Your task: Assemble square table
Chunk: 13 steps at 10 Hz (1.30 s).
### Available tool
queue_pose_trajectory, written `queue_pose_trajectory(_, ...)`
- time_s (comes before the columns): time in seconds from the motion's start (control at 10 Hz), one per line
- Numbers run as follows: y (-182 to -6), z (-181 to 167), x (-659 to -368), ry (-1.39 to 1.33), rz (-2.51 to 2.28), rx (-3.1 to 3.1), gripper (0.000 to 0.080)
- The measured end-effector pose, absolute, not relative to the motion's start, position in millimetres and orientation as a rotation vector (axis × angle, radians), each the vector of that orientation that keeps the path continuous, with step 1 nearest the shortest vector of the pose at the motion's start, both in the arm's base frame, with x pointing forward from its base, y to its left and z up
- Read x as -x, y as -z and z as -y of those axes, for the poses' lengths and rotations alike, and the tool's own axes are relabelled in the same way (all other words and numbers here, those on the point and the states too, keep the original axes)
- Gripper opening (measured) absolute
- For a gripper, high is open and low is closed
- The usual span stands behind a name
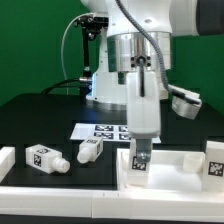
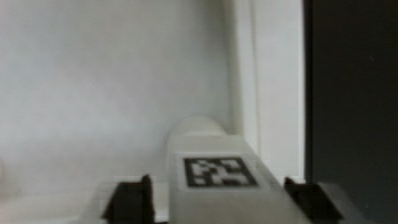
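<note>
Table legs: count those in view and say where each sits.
4. First leg at the exterior view's left, second leg just right of it, third leg held in the gripper at the tabletop, fourth leg at the far right edge. None appears hidden.

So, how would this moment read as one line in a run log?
gripper: shut on white blocky tagged plastic leg | leg: upright above white square rimmed plastic tabletop | contact: cannot tell

Marker board (image 1: 100, 130) on black table (image 1: 40, 112)

Dim, low-resolution frames; wrist view soft and blurred, whites greyish.
</note>
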<state>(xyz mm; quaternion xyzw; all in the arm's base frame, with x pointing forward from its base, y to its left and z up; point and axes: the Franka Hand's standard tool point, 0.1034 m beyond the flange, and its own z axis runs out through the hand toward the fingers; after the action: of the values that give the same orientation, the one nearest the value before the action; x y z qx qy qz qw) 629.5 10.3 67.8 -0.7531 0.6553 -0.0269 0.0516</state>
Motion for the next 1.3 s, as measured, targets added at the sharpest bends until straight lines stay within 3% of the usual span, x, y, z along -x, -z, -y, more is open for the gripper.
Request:
queue_pose_trajectory(0.1, -70.1, -12.3, -629.8, 0.097, -1.759, 2.504, 0.0590)
queue_pose_trajectory(0.2, -73.4, -14.6, -630.2, 0.096, -1.527, 2.663, 0.0590)
queue_pose_trajectory(0.3, -72.7, -11.2, -629.4, 0.101, -1.416, 2.717, 0.0640)
queue_pose_trajectory(0.7, -72.4, -6.7, -629.6, 0.120, -1.019, 2.911, 0.0649)
queue_pose_trajectory(0.8, -75.8, -0.2, -636.9, 0.172, -0.609, 3.038, 0.0649)
queue_pose_trajectory(1.0, -73.5, -0.7, -636.1, 0.187, -0.558, 3.049, 0.0649)
queue_pose_trajectory(1.1, -73.6, -0.4, -636.1, 0.187, -0.593, 3.041, 0.0550)
queue_pose_trajectory(1.2, -73.5, -0.6, -636.1, 0.186, -0.657, 3.023, 0.0550)
queue_pose_trajectory(1.3, -73.4, -0.7, -636.1, 0.183, -0.773, 2.991, 0.0366)
